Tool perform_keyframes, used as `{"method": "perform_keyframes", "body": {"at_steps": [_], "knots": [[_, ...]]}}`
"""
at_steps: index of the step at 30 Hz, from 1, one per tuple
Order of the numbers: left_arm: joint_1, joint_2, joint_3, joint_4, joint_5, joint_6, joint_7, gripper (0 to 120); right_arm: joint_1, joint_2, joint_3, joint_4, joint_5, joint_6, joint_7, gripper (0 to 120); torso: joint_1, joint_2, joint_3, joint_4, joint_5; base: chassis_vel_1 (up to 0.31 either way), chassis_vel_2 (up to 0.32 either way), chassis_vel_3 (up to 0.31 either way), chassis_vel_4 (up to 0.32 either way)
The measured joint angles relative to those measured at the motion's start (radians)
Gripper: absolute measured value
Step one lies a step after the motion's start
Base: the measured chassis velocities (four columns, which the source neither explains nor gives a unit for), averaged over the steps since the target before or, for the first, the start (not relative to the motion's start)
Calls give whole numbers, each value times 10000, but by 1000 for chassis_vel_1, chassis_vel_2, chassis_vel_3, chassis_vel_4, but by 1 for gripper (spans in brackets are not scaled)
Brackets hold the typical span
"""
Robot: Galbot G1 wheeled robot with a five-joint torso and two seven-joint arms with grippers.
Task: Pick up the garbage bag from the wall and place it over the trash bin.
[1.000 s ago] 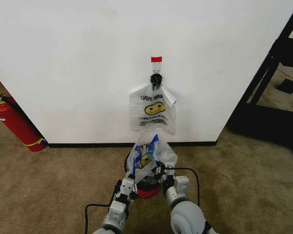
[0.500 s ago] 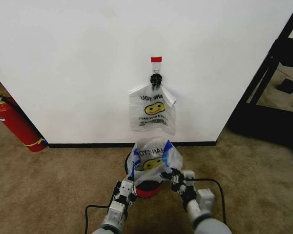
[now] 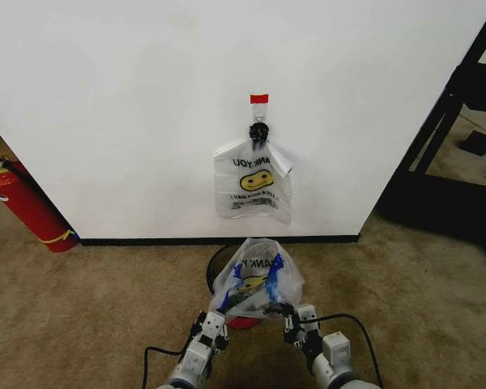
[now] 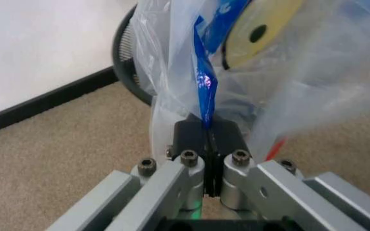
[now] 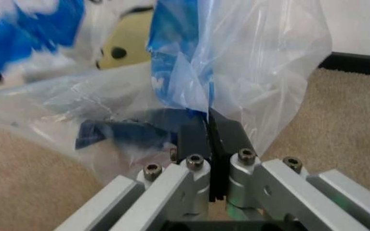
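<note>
Our head camera looks forward and down at the white wall (image 3: pixel 130 105) and carpet from well back, with both arms entering at 6 o'clock. Our left wrist camera sits close behind the left gripper (image 4: pixel 206 135), facing along its fingers. Our right wrist camera does likewise behind the right gripper (image 5: pixel 209 130). All three views share the garbage bag (image 3: pixel 257 279).

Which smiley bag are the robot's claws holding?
The lower garbage bag with blue patches, pinched by left claw and right claw. The other bag hangs on the wall.
</note>
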Motion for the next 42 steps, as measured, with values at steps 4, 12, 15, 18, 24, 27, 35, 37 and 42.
{"method": "perform_keyframes", "body": {"at_steps": [4,12,15,18,24,27,35,37,42], "knots": [[72,-152,66,127,-102,-2,-133,0,82,-86,-57,-273,-315,-53,-78,0,0,0,0,-1,0,0,0,0,0],[95,-364,198,448,-80,-20,-189,0,388,107,-125,-721,-442,-155,-76,0,0,0,0,0,0,0,0,0,0],[-42,-503,201,777,-88,-114,-250,0,580,210,-84,-1099,-512,-125,-94,0,0,0,0,0,0,0,0,0,0],[-77,-525,163,916,-120,-162,-272,0,621,237,-81,-1249,-558,-95,-147,0,0,0,0,-1,-1,0,0,0,0],[-141,-544,3,1061,-269,-197,-318,0,863,367,-160,-1537,-592,-12,-153,0,1,0,0,-1,-1,0,0,0,0],[-154,-546,-27,1059,-308,-187,-351,0,1031,457,-258,-1628,-543,6,-137,0,0,0,0,0,-1,0,0,0,0],[-182,-500,-42,1134,-373,-151,-330,0,1374,613,-406,-1999,-327,-51,-126,0,0,0,0,0,-1,0,0,0,0],[-208,-498,-21,1167,-405,-138,-307,0,1417,617,-425,-2064,-292,-71,-126,0,1,0,0,-1,-1,0,0,0,0],[-259,-542,58,1241,-439,-132,-283,0,1460,607,-424,-2094,-209,-87,-124,0,1,0,0,-1,-1,0,0,0,0]]}}
